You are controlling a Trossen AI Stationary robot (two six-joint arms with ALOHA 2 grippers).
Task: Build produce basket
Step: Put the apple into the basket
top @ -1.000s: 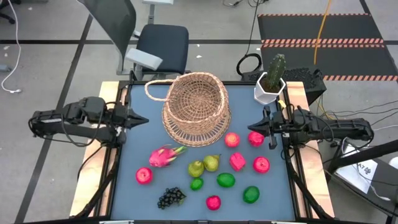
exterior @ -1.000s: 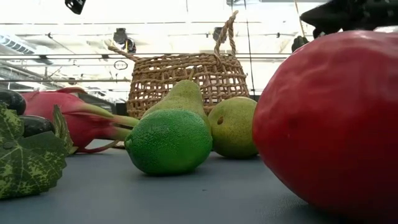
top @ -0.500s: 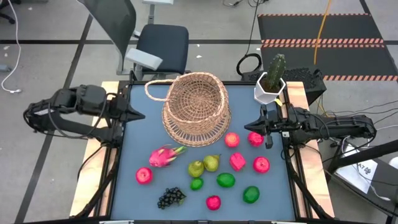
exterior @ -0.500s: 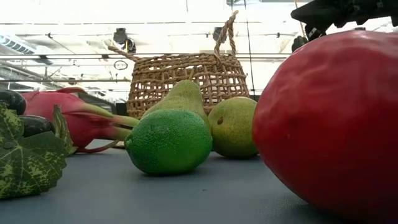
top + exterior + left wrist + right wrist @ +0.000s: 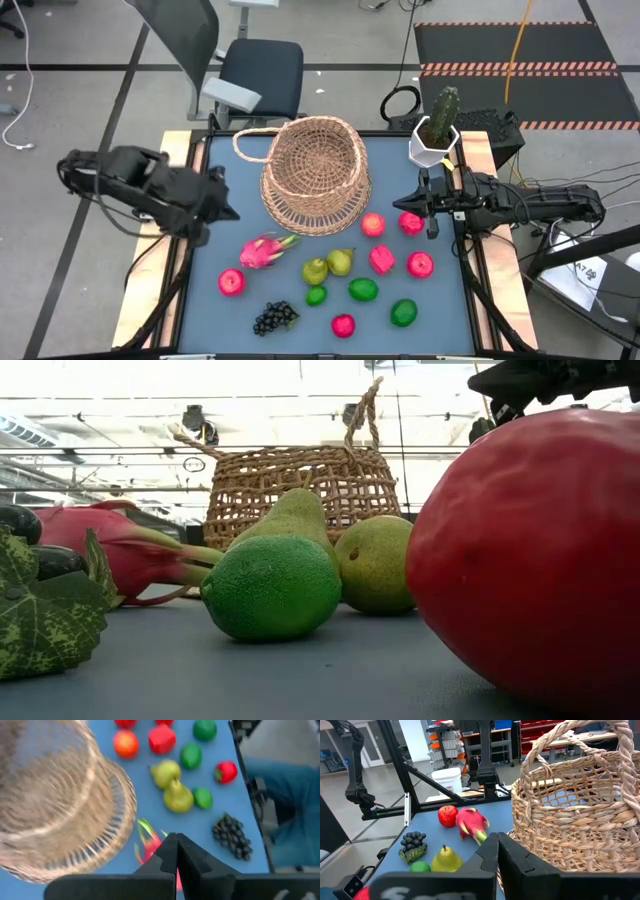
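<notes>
Hovering over the left edge of the tabletop (image 5: pixel 200 300), my left end effector (image 5: pixel 228 212) is pointing inward with its fingers pressed together and nothing between them. The basket (image 5: pixel 315 172) is sitting just to its right and a little farther back, near the rear middle of the tabletop, its looped handle reaching toward my left side. The pink dragon fruit (image 5: pixel 266 250) is lying just ahead of that tip, nearer the front edge; in the left wrist view the fruit is partly hidden behind my closed fingers (image 5: pixel 167 855), so I cannot say for sure whether there is a gap.

My right end effector (image 5: pixel 404 206) is waiting at the right edge, also shut tight and empty, its tip just beside a red fruit (image 5: pixel 411 222). The basket is lying to its left, apart from it.

The rest of the produce is spreading across the front half: two green pears (image 5: pixel 328 266) touching one another, a lime (image 5: pixel 316 295), a red apple (image 5: pixel 231 282), and a dark grape bunch (image 5: pixel 274 318) near the front edge. A white pot with a cactus (image 5: pixel 437 132) is standing at the back right corner.
</notes>
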